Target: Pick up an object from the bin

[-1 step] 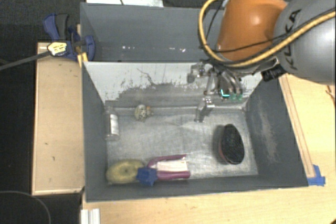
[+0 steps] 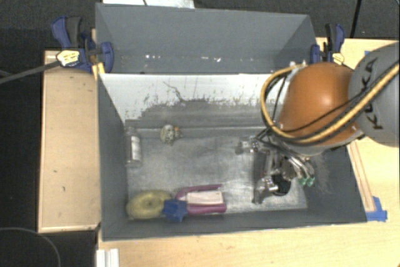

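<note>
The gripper (image 2: 267, 187) hangs low over bare floor at the right of the bin (image 2: 212, 159); I cannot tell whether it is open or closed. The nearest thing, a purple-and-pink object (image 2: 203, 200), lies near-left. Best to shift left, centre over it, then descend.

Yellow ring (image 2: 148, 204) beside purple-pink brush (image 2: 201, 200), lower left; silver cylinder (image 2: 134, 148), small lump (image 2: 169, 132) above.
</note>
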### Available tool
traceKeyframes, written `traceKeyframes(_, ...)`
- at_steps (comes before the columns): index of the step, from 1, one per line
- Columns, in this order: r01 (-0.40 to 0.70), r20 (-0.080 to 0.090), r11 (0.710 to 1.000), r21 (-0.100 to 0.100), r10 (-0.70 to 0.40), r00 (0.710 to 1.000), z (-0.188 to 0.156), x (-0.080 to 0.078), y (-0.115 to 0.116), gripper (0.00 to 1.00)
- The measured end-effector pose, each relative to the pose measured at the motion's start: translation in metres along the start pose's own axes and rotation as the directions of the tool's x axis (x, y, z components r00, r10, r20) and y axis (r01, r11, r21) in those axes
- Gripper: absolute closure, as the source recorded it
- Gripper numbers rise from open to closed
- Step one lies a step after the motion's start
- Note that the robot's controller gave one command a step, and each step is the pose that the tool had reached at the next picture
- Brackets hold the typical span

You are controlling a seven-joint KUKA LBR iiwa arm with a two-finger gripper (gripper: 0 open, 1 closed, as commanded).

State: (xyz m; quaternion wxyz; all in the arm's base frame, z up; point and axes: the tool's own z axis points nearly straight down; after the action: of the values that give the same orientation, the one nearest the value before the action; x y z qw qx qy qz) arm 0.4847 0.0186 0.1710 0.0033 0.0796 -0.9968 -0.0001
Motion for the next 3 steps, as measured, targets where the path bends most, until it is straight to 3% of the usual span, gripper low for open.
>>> traceKeyframes(1, 0.296, 0.014, 0.955, 0.003, -0.296, 0.955, 0.09, -0.012, 0.077, 0.0)
traceKeyframes(2, 0.291, 0.009, 0.957, 0.002, -0.291, 0.957, 0.09, -0.011, 0.076, 1.0)
traceKeyframes(3, 0.388, 0.015, 0.922, 0.007, -0.388, 0.922, -0.067, -0.036, 0.073, 1.0)
